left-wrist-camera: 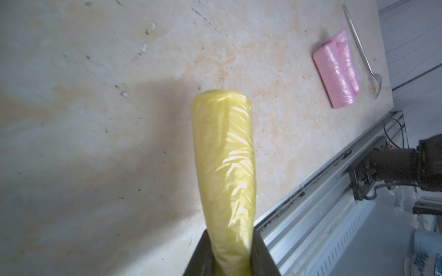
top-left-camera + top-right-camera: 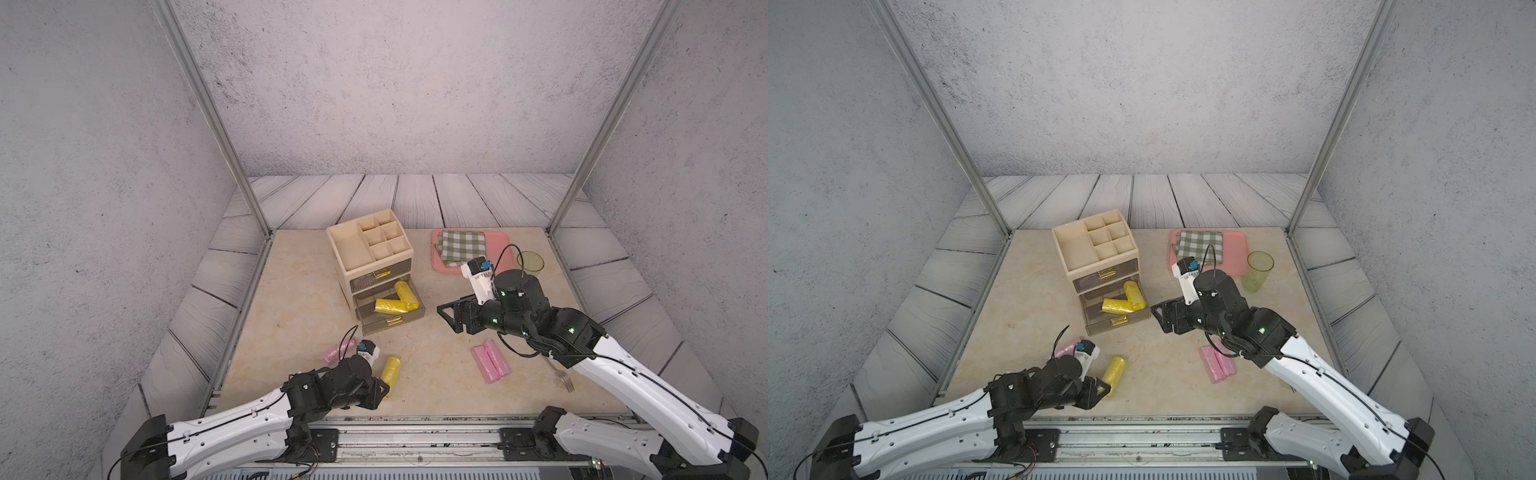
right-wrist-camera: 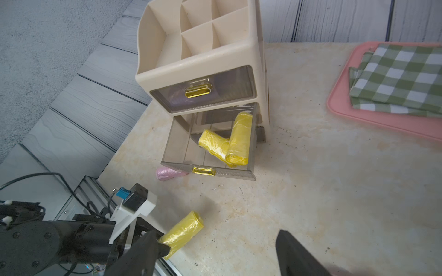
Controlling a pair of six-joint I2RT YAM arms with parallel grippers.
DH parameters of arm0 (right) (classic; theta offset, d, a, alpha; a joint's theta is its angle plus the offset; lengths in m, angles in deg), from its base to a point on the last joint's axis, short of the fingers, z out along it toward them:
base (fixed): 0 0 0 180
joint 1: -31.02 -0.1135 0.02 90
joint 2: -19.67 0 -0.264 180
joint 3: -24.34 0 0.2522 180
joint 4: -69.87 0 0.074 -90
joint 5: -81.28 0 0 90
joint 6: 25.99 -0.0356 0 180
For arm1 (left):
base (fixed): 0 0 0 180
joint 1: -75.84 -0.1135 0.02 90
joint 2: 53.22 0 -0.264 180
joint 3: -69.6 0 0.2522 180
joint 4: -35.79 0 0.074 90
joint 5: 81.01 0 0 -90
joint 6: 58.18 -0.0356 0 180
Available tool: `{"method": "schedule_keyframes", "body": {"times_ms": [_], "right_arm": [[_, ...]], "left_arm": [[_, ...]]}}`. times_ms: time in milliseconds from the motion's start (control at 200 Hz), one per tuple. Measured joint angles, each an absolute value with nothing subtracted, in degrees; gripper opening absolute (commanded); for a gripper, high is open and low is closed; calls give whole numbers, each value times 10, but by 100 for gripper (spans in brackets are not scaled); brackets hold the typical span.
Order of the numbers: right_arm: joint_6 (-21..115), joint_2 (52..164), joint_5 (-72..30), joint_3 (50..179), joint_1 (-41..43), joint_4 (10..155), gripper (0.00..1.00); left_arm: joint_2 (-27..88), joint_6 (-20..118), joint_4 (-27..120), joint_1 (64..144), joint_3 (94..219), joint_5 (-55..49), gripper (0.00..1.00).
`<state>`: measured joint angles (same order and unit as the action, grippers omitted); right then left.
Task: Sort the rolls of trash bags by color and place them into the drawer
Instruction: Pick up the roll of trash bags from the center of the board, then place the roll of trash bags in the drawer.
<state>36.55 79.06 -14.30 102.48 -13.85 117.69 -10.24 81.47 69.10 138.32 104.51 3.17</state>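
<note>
The drawer chest (image 2: 370,253), its lower drawer (image 2: 376,326) open with two yellow rolls (image 2: 390,306) inside, stands ahead of the right gripper (image 2: 446,316), whose jaws hang spread and empty, while the left gripper (image 1: 230,248) clamps one end of a third yellow roll (image 1: 224,155), two pink rolls (image 1: 337,71) lying beyond its tip.

The beige marbled desk (image 2: 291,286) carries an organizer (image 2: 353,249) toward its rear. Right of the organizer lies a pink tray (image 2: 502,245), with a green cup (image 2: 1259,270) standing just past it. Front left of the organizer lies one pink roll (image 2: 336,353). Straight in front is a yellow roll (image 2: 391,369), its near end clamped in the left gripper (image 1: 230,235). Front right lie two pink rolls (image 2: 490,361), touching side by side, and farther right a fork (image 2: 564,380).
</note>
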Motion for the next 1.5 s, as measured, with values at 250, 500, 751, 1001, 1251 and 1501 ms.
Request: {"method": "schedule_keyframes", "body": {"times_ms": [250, 500, 751, 1001, 1251, 1501], "right_arm": [[284, 804, -226, 960, -138, 1084, 92], [186, 835, -299, 939, -138, 971, 92], [159, 841, -320, 964, -138, 951, 68], [153, 882, -333, 1003, -138, 944, 54], [149, 925, -346, 1035, -136, 943, 24], [153, 982, -326, 1102, -135, 956, 19]], "left_arm": [[-124, 754, 684, 1382, 1175, 54, 23], [-19, 702, 616, 1347, 1283, 55, 21], [8, 685, 593, 1295, 1313, 22, 21], [15, 681, 583, 1278, 1326, -4, 21], [3, 678, 594, 1262, 1326, -8, 78], [-36, 683, 667, 1239, 1348, 73, 84]]}}
